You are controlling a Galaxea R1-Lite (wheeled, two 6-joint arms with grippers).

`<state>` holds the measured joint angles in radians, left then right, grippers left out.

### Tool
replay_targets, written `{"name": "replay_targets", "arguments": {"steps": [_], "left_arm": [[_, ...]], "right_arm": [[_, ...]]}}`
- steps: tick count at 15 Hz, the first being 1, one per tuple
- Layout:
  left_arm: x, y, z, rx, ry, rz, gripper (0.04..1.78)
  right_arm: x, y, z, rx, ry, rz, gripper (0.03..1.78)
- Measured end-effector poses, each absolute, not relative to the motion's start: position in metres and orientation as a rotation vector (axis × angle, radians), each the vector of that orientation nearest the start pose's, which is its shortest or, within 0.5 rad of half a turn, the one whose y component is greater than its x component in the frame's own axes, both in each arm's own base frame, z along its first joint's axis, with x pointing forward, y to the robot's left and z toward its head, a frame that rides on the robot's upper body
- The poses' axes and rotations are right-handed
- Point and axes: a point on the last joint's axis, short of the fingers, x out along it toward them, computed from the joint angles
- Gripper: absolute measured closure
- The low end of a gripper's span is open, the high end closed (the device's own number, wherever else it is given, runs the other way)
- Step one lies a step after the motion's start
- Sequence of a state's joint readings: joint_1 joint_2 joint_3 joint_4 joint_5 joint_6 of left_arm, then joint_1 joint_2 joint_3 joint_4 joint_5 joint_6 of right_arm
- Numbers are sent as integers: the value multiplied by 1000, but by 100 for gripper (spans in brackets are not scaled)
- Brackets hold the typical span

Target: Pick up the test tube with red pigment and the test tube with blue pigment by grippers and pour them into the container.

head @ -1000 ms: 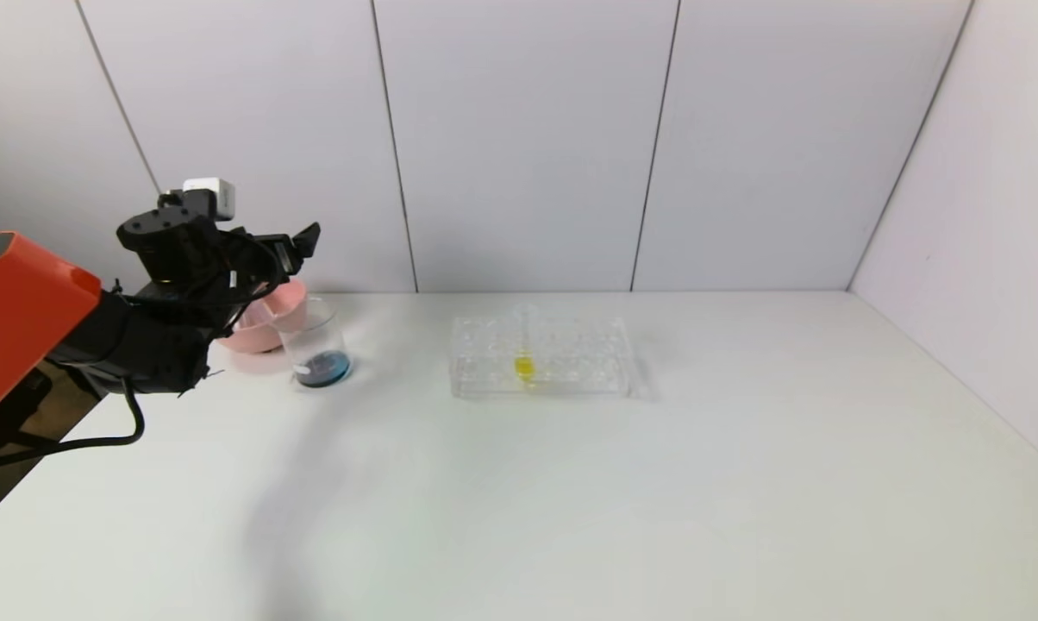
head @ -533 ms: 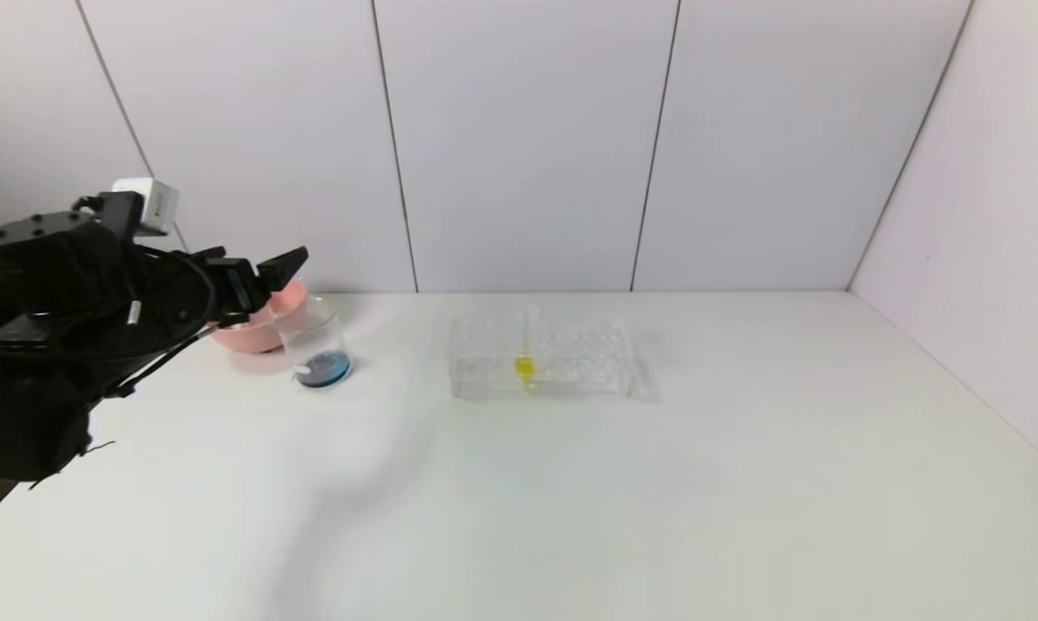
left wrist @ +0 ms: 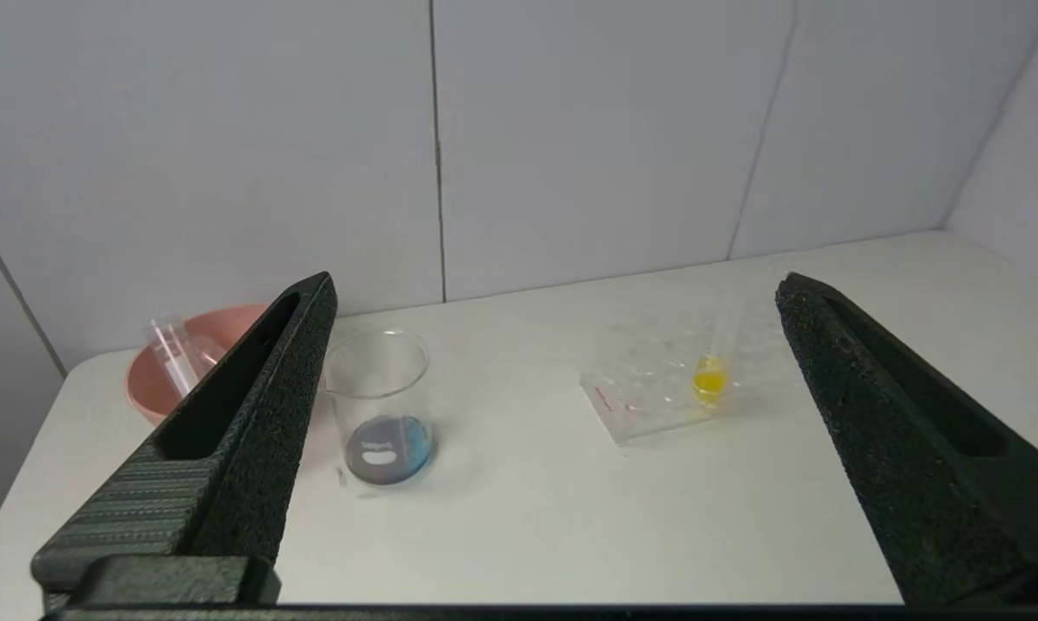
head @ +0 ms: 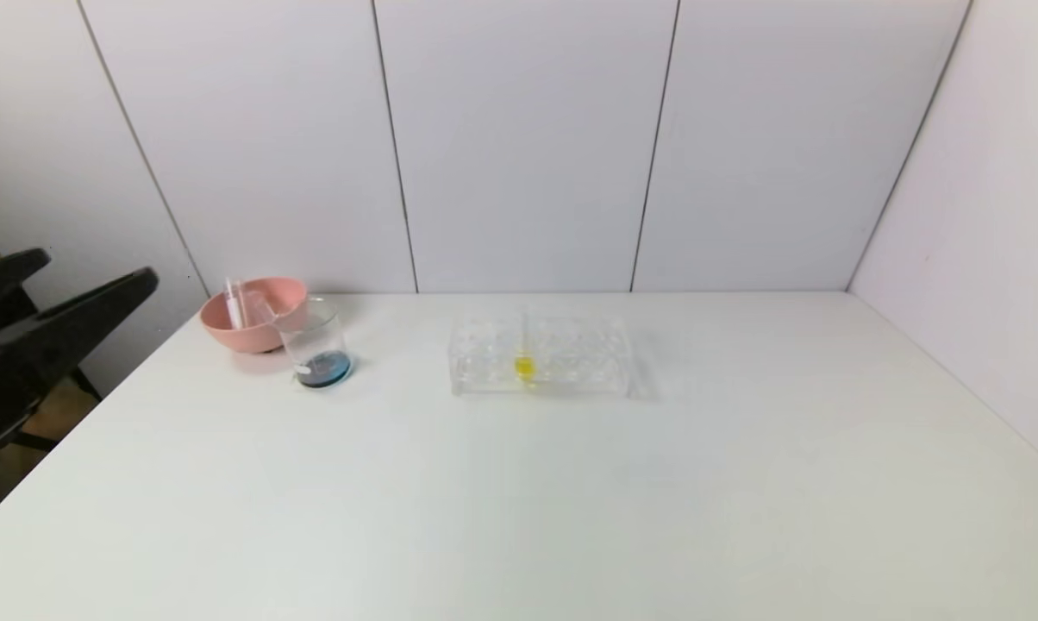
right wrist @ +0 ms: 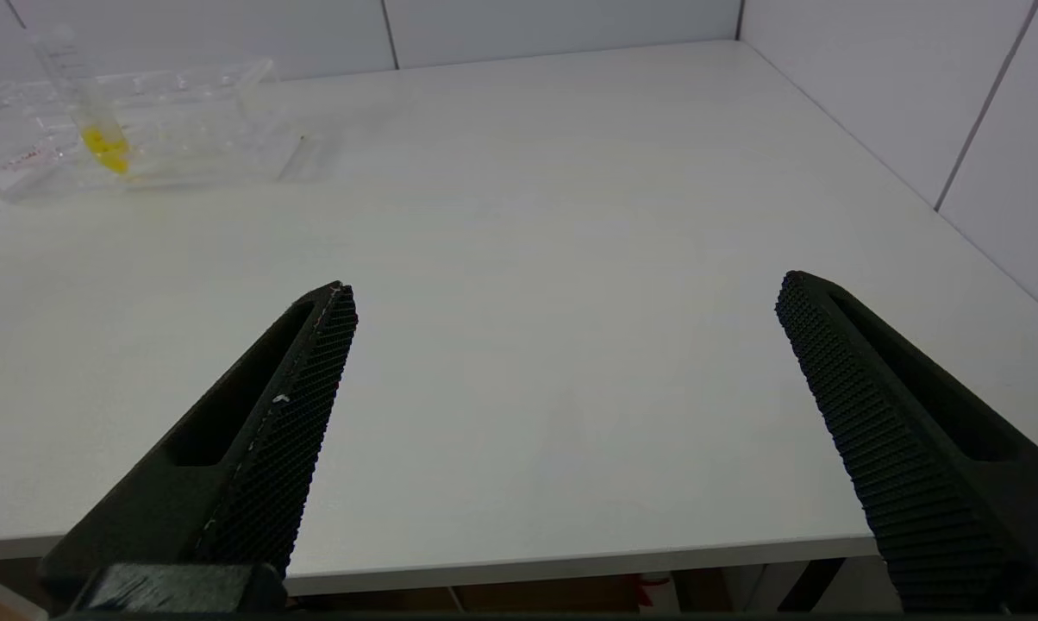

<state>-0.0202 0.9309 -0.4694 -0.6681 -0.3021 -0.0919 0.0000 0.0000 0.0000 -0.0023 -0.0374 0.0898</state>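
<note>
My left pincer point(head: 79, 297) is spread wide and empty off the table's point(head: 519, 483) left edge; my right pincer point(right wrist: 562, 297) gapes wide too. One clear glass beaker point(head: 315, 342) holds dark blue liquid beside one pink bowl point(head: 252, 312) containing two emptied tubes point(head: 234, 302) leaning upward.

container point(head: 315, 343) just right of bowl point(head: 265, 335), rack point(head: 540, 356) further right, tube point(head: 524, 343) in rack

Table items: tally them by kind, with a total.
Pink round bowl: 1
Clear glass beaker holding blue liquid: 1
Clear plastic tube rack: 1
Clear tube with yellow liquid: 1
Empty clear tubes in the bowl: 2
Total: 6
</note>
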Motion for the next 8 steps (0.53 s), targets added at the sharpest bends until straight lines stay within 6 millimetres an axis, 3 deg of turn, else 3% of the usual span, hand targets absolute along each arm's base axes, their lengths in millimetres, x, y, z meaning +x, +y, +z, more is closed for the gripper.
{"name": "replay_targets", "arguments": {"steps": [4,8], "left_arm": [[19,-7,245,-45,-274,-336,4],[-41,-5,219,-11,-357,-247,4]], "right_arm": [[-23,-1,76,90,-4,-38,4],[-23,-1,76,90,-4,-37,4]]}}
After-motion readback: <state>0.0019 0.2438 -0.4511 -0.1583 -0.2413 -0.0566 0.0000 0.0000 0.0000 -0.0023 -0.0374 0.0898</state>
